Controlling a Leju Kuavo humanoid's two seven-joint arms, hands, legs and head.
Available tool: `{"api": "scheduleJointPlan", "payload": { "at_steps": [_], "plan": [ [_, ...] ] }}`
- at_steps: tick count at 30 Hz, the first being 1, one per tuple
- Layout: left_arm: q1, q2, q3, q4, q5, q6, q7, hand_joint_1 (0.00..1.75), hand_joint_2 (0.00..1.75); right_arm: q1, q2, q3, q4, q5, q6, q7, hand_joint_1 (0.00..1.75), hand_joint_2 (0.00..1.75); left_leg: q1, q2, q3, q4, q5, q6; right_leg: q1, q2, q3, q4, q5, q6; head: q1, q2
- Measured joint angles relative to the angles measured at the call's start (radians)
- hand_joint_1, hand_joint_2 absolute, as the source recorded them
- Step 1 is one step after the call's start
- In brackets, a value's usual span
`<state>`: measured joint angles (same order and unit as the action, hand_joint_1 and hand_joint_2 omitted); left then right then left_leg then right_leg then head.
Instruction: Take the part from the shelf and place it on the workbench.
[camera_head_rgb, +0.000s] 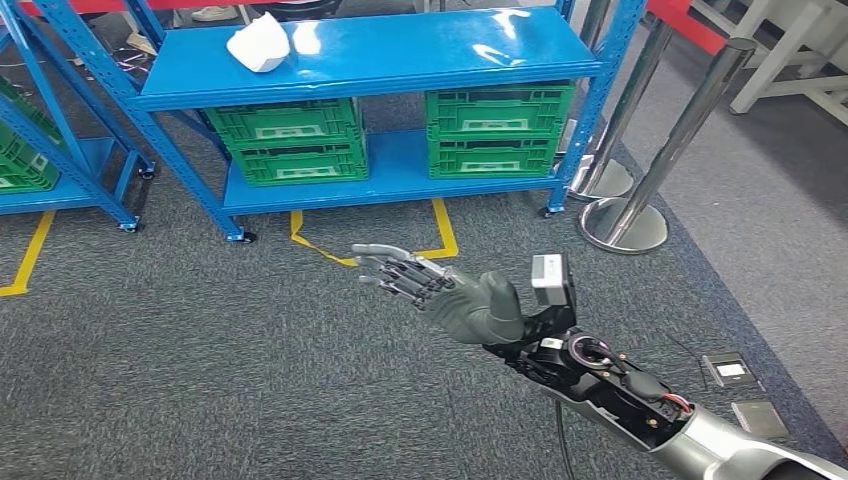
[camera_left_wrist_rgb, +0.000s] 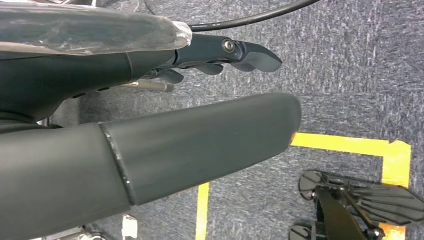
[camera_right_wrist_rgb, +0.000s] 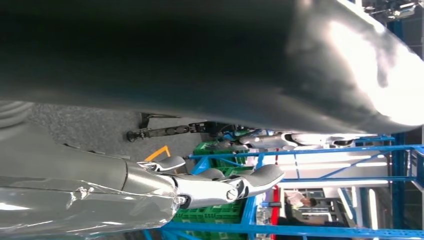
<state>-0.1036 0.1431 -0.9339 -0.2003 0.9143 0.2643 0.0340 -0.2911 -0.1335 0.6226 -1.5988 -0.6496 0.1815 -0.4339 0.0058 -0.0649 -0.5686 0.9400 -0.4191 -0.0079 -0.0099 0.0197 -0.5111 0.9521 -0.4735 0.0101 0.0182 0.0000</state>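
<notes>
White crumpled-looking part (camera_head_rgb: 259, 43) on the blue metal shelf's (camera_head_rgb: 420, 50) top deck, well apart from the empty, spread-fingered right hand (camera_head_rgb: 440, 288), is judged light and perhaps soft, best grasped gently around its middle; the left hand's (camera_left_wrist_rgb: 150, 145) fingers cannot be told.

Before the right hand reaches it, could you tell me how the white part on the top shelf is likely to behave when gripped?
The white part looks crumpled and bag-like, so it will probably give under the fingers rather than stay stiff. It seems light for its size. It sits low on the glossy blue shelf, so it may slide when pushed, and is unlikely to roll.
</notes>
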Motion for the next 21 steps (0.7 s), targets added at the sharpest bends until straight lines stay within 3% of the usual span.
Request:
{"api": "scheduleJointPlan", "payload": {
  "at_steps": [9,13,15,17,19,20,21],
  "plan": [
    [0.0,0.0,0.0,0.0,0.002,-0.011,0.0,0.0,0.0,0.001,0.0,0.0,0.0,-0.007,0.007,-0.004,0.0,0.0,-0.002,0.0,-0.002,0.008,-0.006,0.008,-0.002,0.0,0.001,-0.001,-0.001,0.004,-0.002,0.0],
    [0.0,0.001,0.0,0.0,0.002,-0.012,0.0,0.0,0.0,0.0,0.0,-0.001,0.0,-0.007,0.008,-0.006,0.0,0.0,-0.006,0.001,-0.001,0.008,-0.011,0.018,-0.005,0.0,0.005,-0.006,-0.004,0.013,-0.002,0.0],
    [0.0,0.0,0.0,0.0,0.002,-0.012,-0.001,0.0,0.0,0.001,0.0,-0.004,-0.001,-0.007,0.009,-0.007,0.0,0.0,0.001,0.005,0.014,-0.01,-0.008,0.024,-0.005,-0.002,0.002,0.007,-0.017,0.019,-0.001,0.0],
    [0.001,-0.001,0.0,0.0,0.002,-0.012,-0.002,0.0,0.0,0.001,0.0,-0.009,-0.001,-0.007,0.009,-0.007,0.0,0.0,0.008,0.009,0.031,-0.026,-0.006,0.03,-0.005,-0.007,-0.042,0.099,-0.062,0.025,0.008,0.0],
    [0.001,-0.001,0.0,0.0,0.002,-0.012,-0.003,0.0,0.0,0.005,0.0,-0.011,0.0,-0.007,0.01,-0.008,0.0,0.0,0.009,0.011,0.038,-0.027,-0.011,0.031,-0.008,-0.008,-0.117,0.238,-0.114,0.031,0.016,0.0],
    [0.001,-0.002,0.0,0.0,0.002,-0.012,-0.003,0.0,0.0,0.009,0.0,-0.012,0.0,-0.007,0.01,-0.008,0.0,0.0,0.01,0.011,0.042,-0.026,-0.015,0.03,-0.01,-0.009,-0.143,0.28,-0.119,0.034,0.018,0.0],
    [0.002,-0.002,0.0,0.0,0.002,-0.012,-0.003,0.0,0.0,0.012,0.0,-0.013,0.001,-0.007,0.01,-0.008,0.0,0.0,0.011,0.01,0.047,-0.025,-0.02,0.028,-0.012,-0.009,-0.15,0.283,-0.104,0.037,0.02,0.0]
  ]
}}
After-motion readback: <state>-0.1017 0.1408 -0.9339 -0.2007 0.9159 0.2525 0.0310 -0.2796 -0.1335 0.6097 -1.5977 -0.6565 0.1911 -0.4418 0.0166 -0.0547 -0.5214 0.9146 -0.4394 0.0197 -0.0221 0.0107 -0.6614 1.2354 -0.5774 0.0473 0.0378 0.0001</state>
